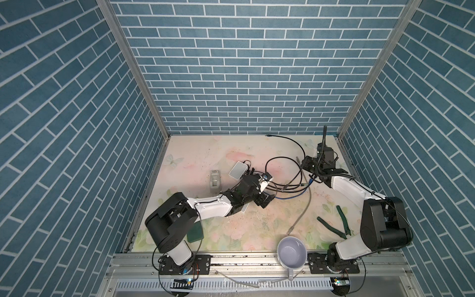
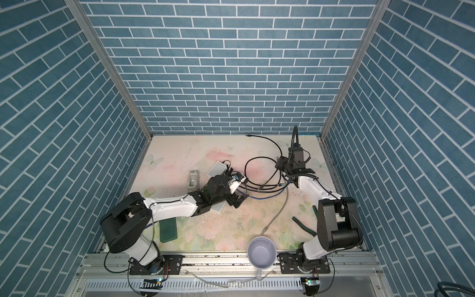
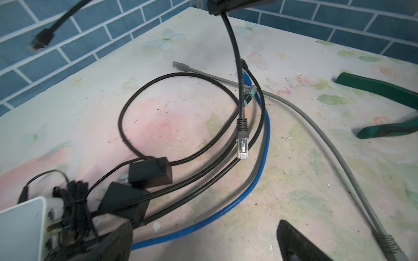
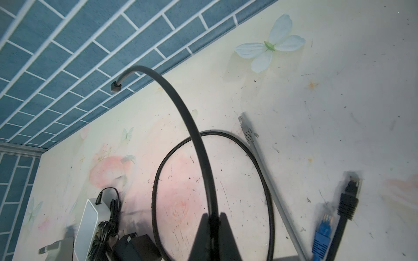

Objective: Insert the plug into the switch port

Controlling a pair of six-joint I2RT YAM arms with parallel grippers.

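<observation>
Floral tabletop (image 1: pixel 205 154), blue brick walls (image 1: pixel 244 64) — right gripper (image 4: pixel 211 223) pinches the black cable (image 4: pixel 181 108), its plug (image 3: pixel 242 148) dangling; left gripper (image 3: pixel 203 224) gapes wide near the white switch (image 1: pixel 238 170).

A robot lab test booth: brick-print wall panels (image 1: pixel 244 64) (blue, on aluminium framing (image 1: pixel 134 69)) enclose a floral tabletop (image 1: pixel 205 154).

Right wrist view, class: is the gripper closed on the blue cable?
No: the right gripper pinches a black cable; the blue cable lies apart from it.
</observation>
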